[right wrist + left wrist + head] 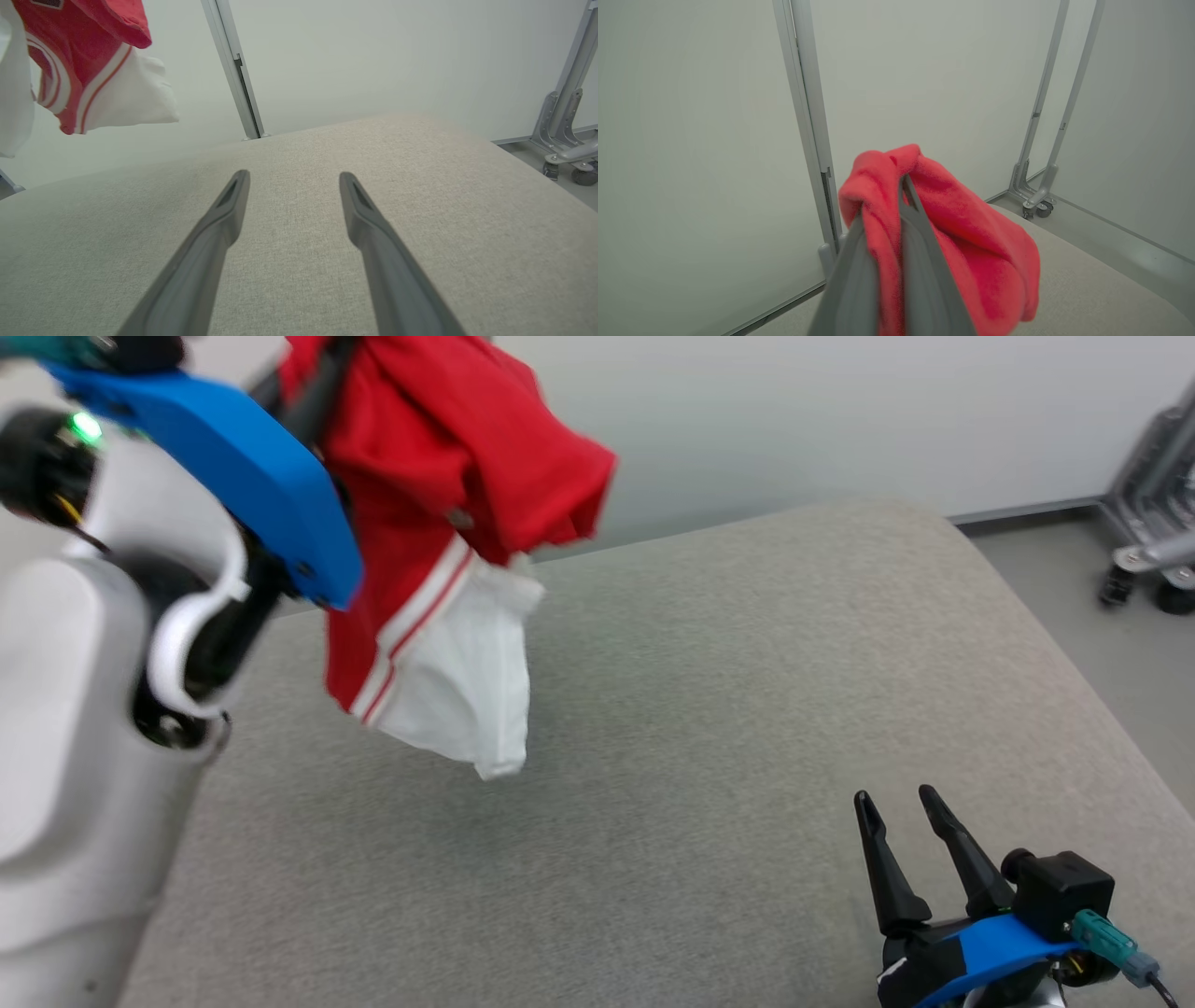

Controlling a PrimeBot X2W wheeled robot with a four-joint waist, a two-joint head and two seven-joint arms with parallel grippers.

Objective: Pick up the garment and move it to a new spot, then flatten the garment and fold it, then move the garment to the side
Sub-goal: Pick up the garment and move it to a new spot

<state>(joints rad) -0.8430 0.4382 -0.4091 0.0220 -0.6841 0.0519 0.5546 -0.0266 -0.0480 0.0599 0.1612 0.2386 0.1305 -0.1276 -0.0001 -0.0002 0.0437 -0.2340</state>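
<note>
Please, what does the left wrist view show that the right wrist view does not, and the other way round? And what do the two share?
Left wrist, not right wrist: the left gripper, shut on a bunch of the garment, red cloth wrapped over its fingers.
Right wrist, not left wrist: the right gripper, open and holding nothing, above the grey cushion; also the garment's white part and striped band.
Both: the red garment, the grey cushion, the pale wall, the metal post and the wheeled stand.

White forearm (pixel 56 709), blue wrist plate (pixel 233 467), dark tapered fingers (pixel 883 861).
</note>
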